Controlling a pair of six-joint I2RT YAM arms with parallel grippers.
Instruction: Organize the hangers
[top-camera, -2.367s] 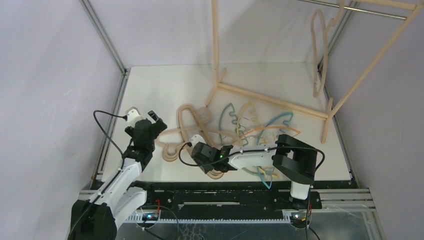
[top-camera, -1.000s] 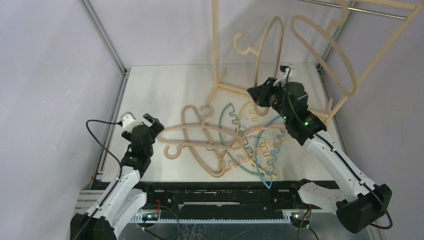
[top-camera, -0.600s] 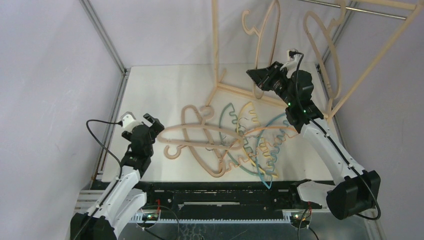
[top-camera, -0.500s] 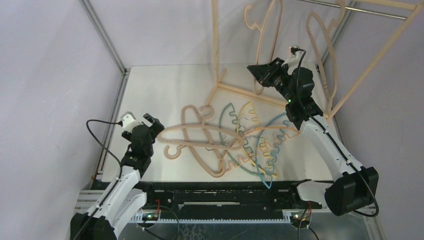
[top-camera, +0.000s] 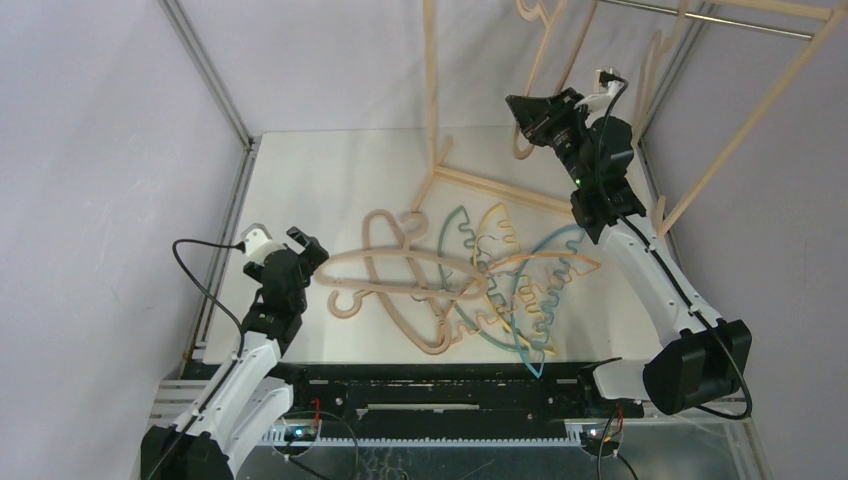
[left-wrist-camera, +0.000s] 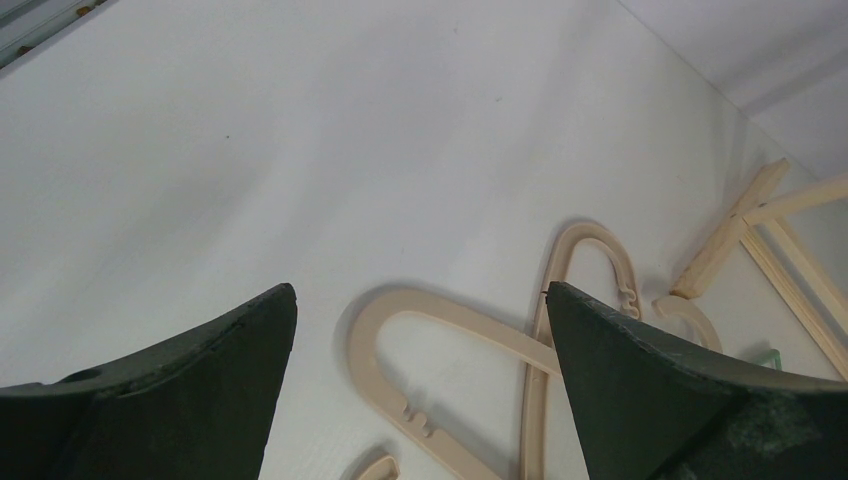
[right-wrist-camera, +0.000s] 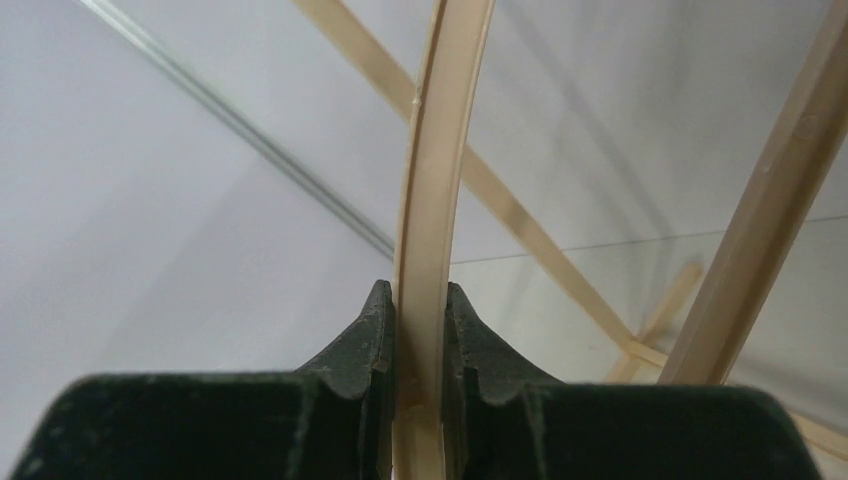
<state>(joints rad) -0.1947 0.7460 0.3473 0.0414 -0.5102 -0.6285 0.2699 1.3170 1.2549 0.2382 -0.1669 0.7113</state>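
My right pincer (right-wrist-camera: 420, 300) is high above the far side of the worktop (top-camera: 330, 170), pressed onto the thin edge of a beige wooden hanger (right-wrist-camera: 432, 180) and holding it up inside the pale wooden rack (top-camera: 540, 196), below its metal rod (top-camera: 720, 18). My left pincer (left-wrist-camera: 420, 292) hovers low with its fingers spread wide, gripping nothing, just beside the heap of hangers (top-camera: 400, 272) lying flat on the worktop, beige wooden ones tangled with thin coloured ones (top-camera: 512, 292).
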